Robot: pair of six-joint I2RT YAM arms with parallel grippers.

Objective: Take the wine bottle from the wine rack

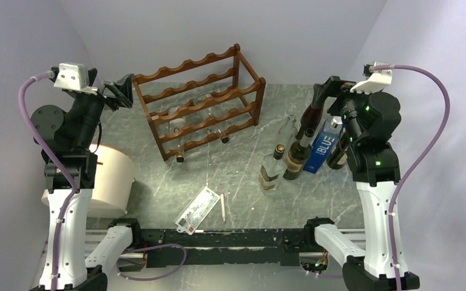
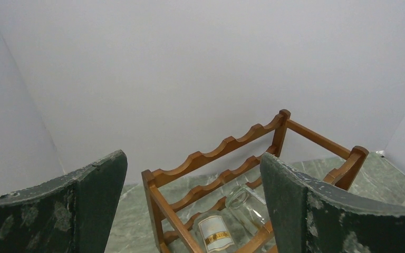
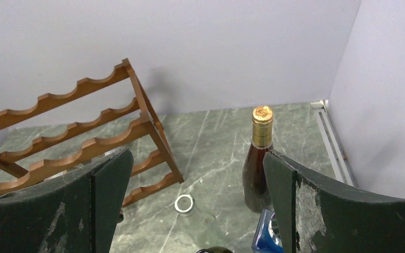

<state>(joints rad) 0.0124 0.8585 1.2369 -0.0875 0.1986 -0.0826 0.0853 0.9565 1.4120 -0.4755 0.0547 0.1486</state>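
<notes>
Wine rack (image 1: 200, 103) set toward far-left corner; clear wine bottle (image 2: 215, 233) lies cradled in its scallops, so rolling is prevented. Left gripper (image 2: 192, 161) held spread wide, empty, above rack's left end, likely lining up. Right gripper (image 3: 198, 158) likewise spread, empty, near right edge.

Plain pale lilac-grey walls (image 1: 218, 24) on three sides; grey-green veined marble-look tabletop (image 1: 236, 163); metal rail (image 3: 331, 142) along right wall base; soft even light.

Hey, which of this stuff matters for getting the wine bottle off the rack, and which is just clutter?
Job in hand:
wine rack
clear bottles lying in it
left pincer, open, near it

Lying about:
standing bottles
blue carton
white bucket
card
pen
</notes>
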